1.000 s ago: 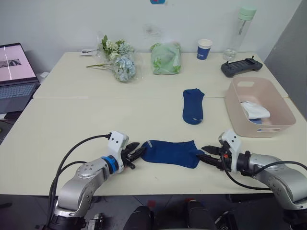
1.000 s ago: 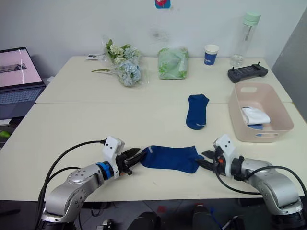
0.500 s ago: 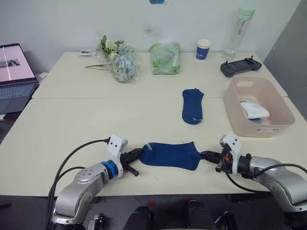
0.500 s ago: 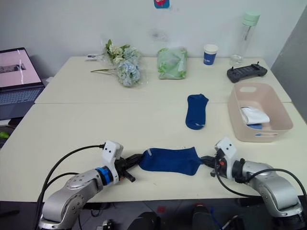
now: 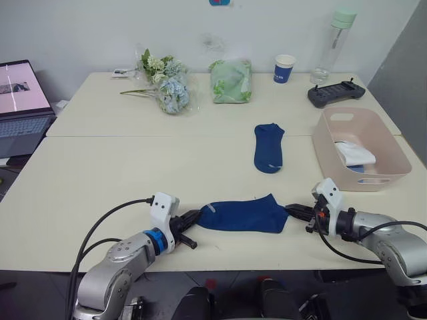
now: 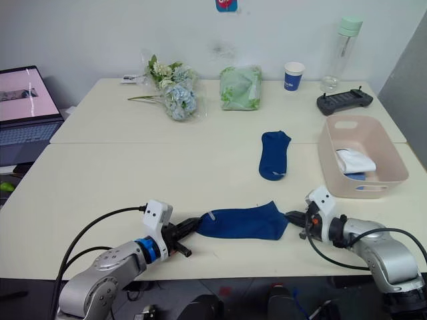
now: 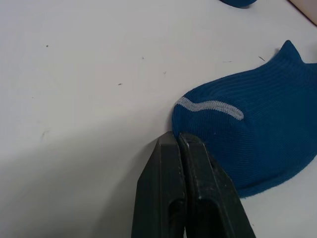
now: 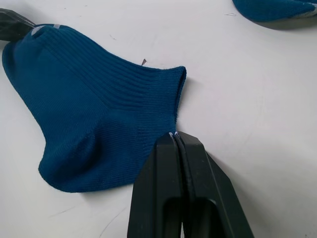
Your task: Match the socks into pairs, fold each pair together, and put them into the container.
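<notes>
Near navy sock (image 5: pixel 244 214) lies flat on desk (image 5: pixel 100 173) front edge, stretched btwn both grippers. Left gripper (image 7: pixel 179 140) fingers pinched shut on toe end; right gripper (image 8: pixel 174 136) fingers pinched shut on cuff corner. Second navy sock (image 5: pixel 268 147) lies farther back; tub (image 5: pixel 393 157) at right holds white socks. Risk: both grips catch only fabric edge, so sock may slip out on lift or fold crooked.
</notes>
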You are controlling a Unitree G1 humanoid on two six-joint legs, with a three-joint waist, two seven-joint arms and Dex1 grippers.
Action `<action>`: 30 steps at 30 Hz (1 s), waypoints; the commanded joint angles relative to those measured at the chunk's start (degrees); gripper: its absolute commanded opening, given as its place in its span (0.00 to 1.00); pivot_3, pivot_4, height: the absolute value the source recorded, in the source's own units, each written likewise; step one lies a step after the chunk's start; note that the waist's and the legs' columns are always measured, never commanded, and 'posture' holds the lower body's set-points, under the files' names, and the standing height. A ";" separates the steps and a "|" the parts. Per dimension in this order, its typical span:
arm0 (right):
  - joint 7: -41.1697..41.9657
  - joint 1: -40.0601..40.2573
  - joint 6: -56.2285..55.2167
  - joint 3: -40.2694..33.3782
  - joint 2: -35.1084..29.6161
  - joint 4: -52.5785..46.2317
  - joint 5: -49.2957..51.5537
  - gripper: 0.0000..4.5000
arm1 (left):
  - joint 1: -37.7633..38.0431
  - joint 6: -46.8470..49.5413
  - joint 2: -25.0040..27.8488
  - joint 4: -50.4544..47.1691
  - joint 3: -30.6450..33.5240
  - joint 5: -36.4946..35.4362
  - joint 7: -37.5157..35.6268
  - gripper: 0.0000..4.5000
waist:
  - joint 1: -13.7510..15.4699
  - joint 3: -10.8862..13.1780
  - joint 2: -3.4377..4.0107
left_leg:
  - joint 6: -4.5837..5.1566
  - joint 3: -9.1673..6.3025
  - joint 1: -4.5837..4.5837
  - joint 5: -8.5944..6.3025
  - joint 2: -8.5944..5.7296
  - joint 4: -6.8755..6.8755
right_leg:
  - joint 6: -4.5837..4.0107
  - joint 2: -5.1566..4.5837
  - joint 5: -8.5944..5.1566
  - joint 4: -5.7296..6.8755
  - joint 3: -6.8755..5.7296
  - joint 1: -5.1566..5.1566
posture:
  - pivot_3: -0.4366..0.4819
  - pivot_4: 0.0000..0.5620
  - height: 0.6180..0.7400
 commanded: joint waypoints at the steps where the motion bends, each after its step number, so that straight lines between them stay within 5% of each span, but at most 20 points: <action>1: 0.22 0.93 -0.77 -2.57 -0.86 -1.96 0.58 0.28 | 0.02 -1.39 0.19 -0.09 1.27 0.62 0.68 0.25 | 0.00 0.00 0.00 | 0.00 0.00 0.00 0.00 0.00 0.00 | 0.00 0.00 0.00 0.00 0.00 0.00 | 0.48 0.27 1.00; 5: -1.19 0.06 0.01 -6.41 0.11 -4.53 3.47 0.59 | -0.97 -2.87 2.80 -0.09 3.58 -0.42 -2.29 0.53 | -0.09 0.00 0.01 | 0.00 0.02 0.00 0.00 0.00 0.00 | 0.00 0.01 0.00 0.01 0.00 -0.01 | 0.48 0.27 1.00; 11: -0.60 -4.04 -3.33 -3.96 2.22 -8.52 3.72 0.59 | -5.57 -15.97 10.87 3.21 0.83 5.85 -12.29 0.58 | -0.09 0.03 0.00 | 0.00 0.01 0.00 0.00 -0.01 -0.01 | 0.00 0.04 0.00 -0.01 -0.02 -0.01 | 0.48 0.27 1.00; 19: -3.23 -7.41 -14.36 14.87 8.38 -2.44 -12.58 0.00 | -14.61 -23.94 7.64 12.09 -13.38 13.18 -18.92 0.12 | -0.13 0.02 -0.01 | 0.00 0.00 -0.06 -0.01 -0.07 -0.01 | 0.01 -0.01 0.01 -0.08 -0.04 -0.07 | 0.48 0.27 1.00; 21: -4.03 -7.38 -15.71 16.20 9.30 -0.75 -14.67 0.00 | -15.19 -24.96 7.07 13.63 -15.05 14.49 -19.57 0.00 | -0.13 0.02 0.00 | 0.00 0.01 -0.08 -0.01 -0.06 -0.02 | 0.00 0.00 0.02 -0.06 -0.03 -0.12 | 0.48 0.27 1.00; 30: -2.86 -2.30 -19.82 12.36 5.10 4.08 -17.76 0.00 | -14.62 -30.24 8.73 21.31 -17.87 21.02 -20.76 0.00 | -0.12 -0.04 0.04 | 0.00 0.00 0.00 -0.01 -0.05 -0.01 | 0.00 0.01 0.02 -0.04 -0.03 -0.03 | 0.48 0.27 1.00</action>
